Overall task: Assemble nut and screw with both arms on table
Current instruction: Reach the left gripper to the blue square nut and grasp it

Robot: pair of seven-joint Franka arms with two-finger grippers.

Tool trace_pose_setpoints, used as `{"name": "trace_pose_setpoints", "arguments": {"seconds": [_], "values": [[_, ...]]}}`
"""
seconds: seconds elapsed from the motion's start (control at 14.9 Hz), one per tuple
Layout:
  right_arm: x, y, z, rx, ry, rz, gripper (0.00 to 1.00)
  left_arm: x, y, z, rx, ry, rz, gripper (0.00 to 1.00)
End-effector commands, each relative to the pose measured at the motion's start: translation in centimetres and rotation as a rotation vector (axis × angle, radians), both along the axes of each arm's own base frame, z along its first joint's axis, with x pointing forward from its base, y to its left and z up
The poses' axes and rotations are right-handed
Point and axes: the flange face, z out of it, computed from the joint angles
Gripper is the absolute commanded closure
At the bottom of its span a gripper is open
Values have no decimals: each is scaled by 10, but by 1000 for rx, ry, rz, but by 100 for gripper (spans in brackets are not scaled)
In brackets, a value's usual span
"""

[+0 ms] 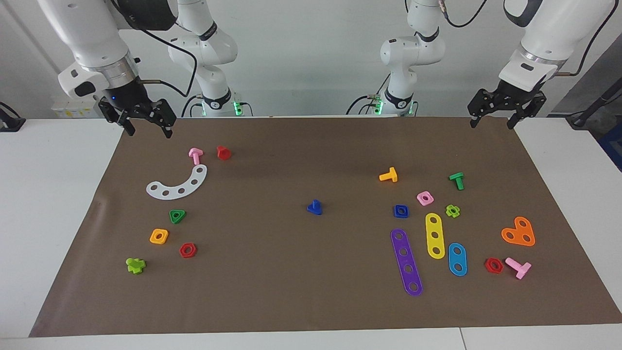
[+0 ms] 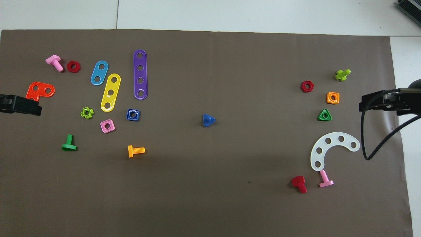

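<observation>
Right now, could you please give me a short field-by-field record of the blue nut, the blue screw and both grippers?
nut: blue nut flat on the brown mat, beside the pink square nut, toward the left arm's end
screw: blue screw mid-mat, alone
left gripper: raised over the mat's edge, jaws open, holding nothing
right gripper: raised over the mat's edge, jaws open, holding nothing
assembled: no

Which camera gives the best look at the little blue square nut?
The overhead view: the nut shows its square outline and round hole straight on. The facing view shows the nut foreshortened, its hole less clear.
</observation>
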Motion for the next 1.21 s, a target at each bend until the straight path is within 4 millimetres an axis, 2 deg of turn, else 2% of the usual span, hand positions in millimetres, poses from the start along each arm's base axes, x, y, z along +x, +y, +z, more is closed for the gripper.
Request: {"name": "trace_pose_setpoints", "arguments": {"seconds": [0.0, 0.13, 0.34, 0.6, 0.74, 0.94, 1.01, 1.14], "values": [[-2, -1, 1, -20, 1, 25, 0, -15, -30, -24, 15, -48, -41, 0], [0, -1, 1, -22, -7, 25, 0, -15, -41, -45, 12, -63, -30, 0], [0, -1, 2, -27, 2, 31, 0, -7, -69, -84, 6, -91, -46, 0], [-3, -1, 7, -27, 33, 32, 0, 13, -112, -164, -17, -104, -46, 0], [-4, -1, 6, -27, 36, 42, 0, 23, -122, -193, -34, -109, -27, 2], [-3, 1, 3, -13, 27, 40, 0, 22, -127, -227, -49, -138, -33, 2], [-6, -2, -2, -11, 35, 34, 0, 26, -134, -242, -54, -131, -41, 2], [-8, -7, -1, -8, 35, 26, 0, 32, -135, -266, -64, -134, -40, 2]]}}
